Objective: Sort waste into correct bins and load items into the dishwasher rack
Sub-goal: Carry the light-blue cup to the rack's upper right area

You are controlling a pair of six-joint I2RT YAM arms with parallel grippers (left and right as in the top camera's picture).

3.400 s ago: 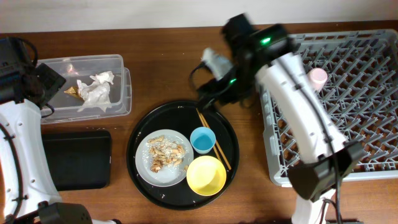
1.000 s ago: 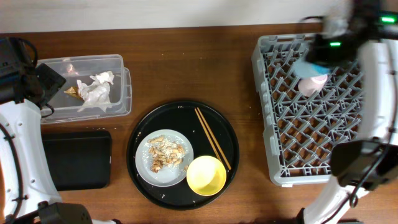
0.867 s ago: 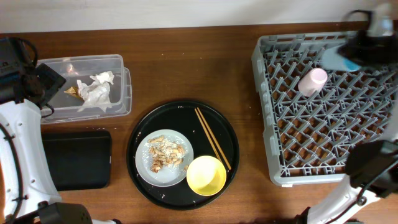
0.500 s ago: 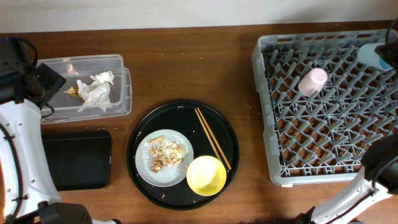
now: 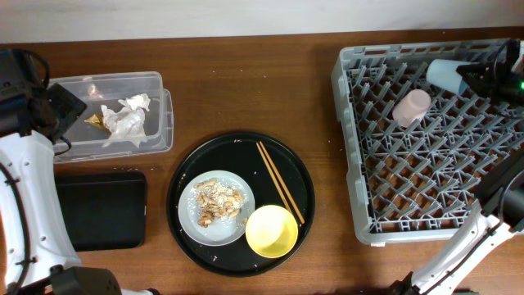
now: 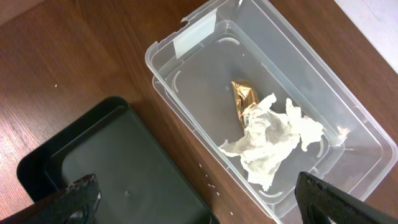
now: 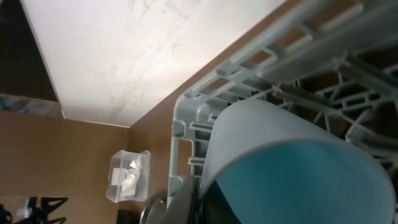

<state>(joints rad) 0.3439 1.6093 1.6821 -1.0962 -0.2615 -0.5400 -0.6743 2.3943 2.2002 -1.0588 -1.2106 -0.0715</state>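
My right gripper [image 5: 470, 78] is shut on the rim of the small blue cup [image 5: 445, 74], which lies tilted over the back right of the grey dishwasher rack [image 5: 348, 147]. In the right wrist view the blue cup [image 7: 292, 162] fills the lower right of the frame, with one finger [image 7: 185, 198] against its wall. A pink cup [image 5: 411, 106] lies on the rack's pegs. The plate [image 5: 196, 225] carries food scraps [image 5: 219, 201], next to the yellow bowl [image 5: 272, 231]. My left gripper [image 6: 200, 202] hangs open above the clear tub [image 6: 186, 46] and the black tray [image 6: 93, 168]. The tub holds tissue [image 6: 270, 140] and a gold wrapper [image 6: 244, 96].
Plate and bowl sit on a round black tray [image 5: 237, 152] with wooden chopsticks [image 5: 281, 183]. The clear tub [image 5: 155, 82] stands at the back left, the shallow black tray [image 5: 100, 210] in front of it. Bare wood lies between the round tray and the rack.
My right gripper, holding the blue cup, has swung back left from the frame's right edge to over the rack's back right. The left arm has not moved.
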